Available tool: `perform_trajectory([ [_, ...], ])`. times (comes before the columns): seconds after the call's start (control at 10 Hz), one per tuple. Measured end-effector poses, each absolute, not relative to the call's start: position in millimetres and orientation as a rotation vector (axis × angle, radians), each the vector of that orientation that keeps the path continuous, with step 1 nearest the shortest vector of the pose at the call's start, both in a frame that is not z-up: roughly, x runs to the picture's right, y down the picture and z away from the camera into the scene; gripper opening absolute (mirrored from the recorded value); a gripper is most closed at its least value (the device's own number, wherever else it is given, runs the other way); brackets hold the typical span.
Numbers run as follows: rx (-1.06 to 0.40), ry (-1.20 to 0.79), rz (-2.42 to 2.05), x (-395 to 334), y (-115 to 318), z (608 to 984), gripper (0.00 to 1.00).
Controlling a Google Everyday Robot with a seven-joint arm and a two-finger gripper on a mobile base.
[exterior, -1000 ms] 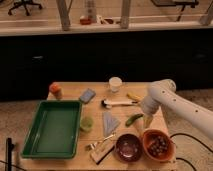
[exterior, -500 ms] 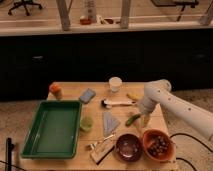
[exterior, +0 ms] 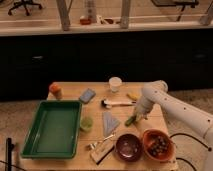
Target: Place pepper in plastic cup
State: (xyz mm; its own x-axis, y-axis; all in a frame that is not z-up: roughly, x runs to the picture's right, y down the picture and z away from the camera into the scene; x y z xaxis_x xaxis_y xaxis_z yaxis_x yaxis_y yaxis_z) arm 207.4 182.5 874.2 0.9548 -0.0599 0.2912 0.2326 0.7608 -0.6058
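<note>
While beside pepper [exterior: 130, 120], hand [exterior: 137, 117] above table [exterior: 70, 89]

Lighting: overhead, warm, moderate. The table [exterior: 70, 89] top is evenly lit and the wood reads orange-tan.

Brightest zones are the counter ledge [exterior: 45, 25] along the top of view and the white arm [exterior: 170, 102]. The arm's upper shell carries a pale highlight, nearly washed out. The cabinets [exterior: 75, 55] behind the table are almost black.

Shadows are short and diffuse, tight under objects. The green tray [exterior: 52, 127] interior darkens toward its near wall.

The gripper [exterior: 136, 118] hangs low over the table's right-centre, shaded by the arm and pale against the wood.

The whole view is soft and blocky, and small items smear at their outlines.
</note>
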Motion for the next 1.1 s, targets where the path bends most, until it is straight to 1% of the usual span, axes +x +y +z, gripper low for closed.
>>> perform_trajectory([
  [0.2,-0.699,-0.257,-0.160,207.4,186.0,877.6,0.04],
  [0.3,-0.702,-0.253,-0.163,206.9,187.5,877.8,0.00],
  [0.7,-0.695,-0.250,-0.186,204.0,185.5,864.5,0.00],
  [1.1,-0.652,-0.255,-0.213,201.5,165.3,838.2,0.00],
])
